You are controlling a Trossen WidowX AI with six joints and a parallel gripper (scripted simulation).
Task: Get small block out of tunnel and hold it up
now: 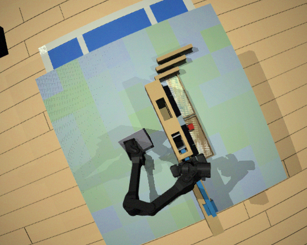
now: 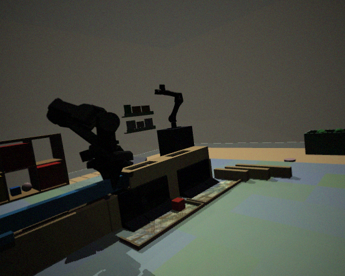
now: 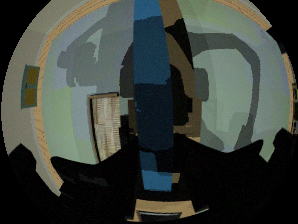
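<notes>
The covered wooden tunnel [image 1: 170, 126] [image 2: 173, 182] has two openings in its roof and dark openings along one side. The blue handle [image 1: 202, 189] [image 2: 67, 194] [image 3: 152, 55] is a long bar sticking out of its near end, with a wider block at the outer end. My gripper [image 1: 191, 164] [image 2: 114, 185] [image 3: 157, 137] points down just outside that end. Its fingers are shut on the bar, one on each side. A small red block [image 1: 190, 126] [image 2: 178, 203] sits outside the tunnel on the shallow tray [image 1: 181, 97] [image 2: 157, 226]. The cage's interior is mostly hidden.
A wooden channel [image 1: 215, 225] [image 2: 67, 237] runs under the handle, out past the mat. Three wooden rods [image 1: 174, 52] [image 2: 282, 171] lie beyond the tunnel's far end. The arm's base plate [image 1: 145, 138] is left of the tunnel in the top view.
</notes>
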